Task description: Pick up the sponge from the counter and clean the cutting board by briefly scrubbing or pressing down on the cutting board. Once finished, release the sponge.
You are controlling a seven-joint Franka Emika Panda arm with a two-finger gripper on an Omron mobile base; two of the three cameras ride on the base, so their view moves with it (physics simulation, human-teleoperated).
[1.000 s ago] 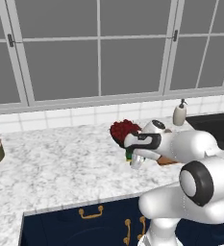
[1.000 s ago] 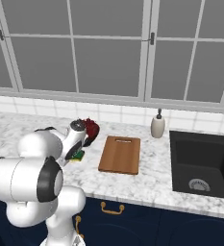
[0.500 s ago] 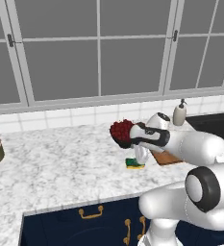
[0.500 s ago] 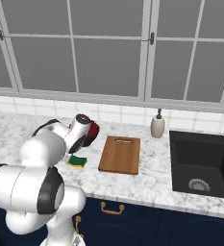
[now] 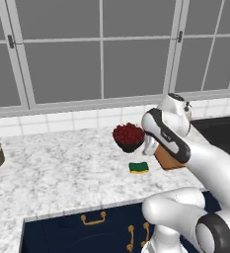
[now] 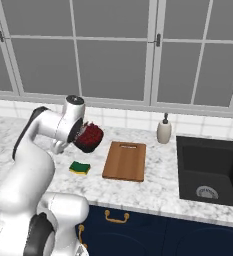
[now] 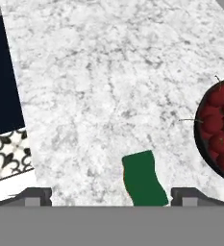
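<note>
The sponge [image 6: 80,168] [image 5: 138,167] lies green side up on the counter [image 6: 153,186], free of any grip, just left of the cutting board [image 6: 124,160] and not on it. In the left base view my arm covers most of the cutting board [image 5: 166,159]. My gripper [image 7: 112,196] hangs above the sponge [image 7: 143,179], open. Its fingertips [image 7: 34,196] stand wide apart, and the sponge lies below them, a little right of the middle. Nothing is held.
A dark bowl of red fruit [image 6: 90,137] [image 7: 219,129] stands close behind the sponge. A soap dispenser [image 6: 163,131] and a black sink [image 6: 213,170] are to the right of the board. The counter's front edge [image 7: 17,110] is near.
The gripper opened and let go of the sponge, which now rests on the counter left of the board. The hand has lifted up and away from it.
</note>
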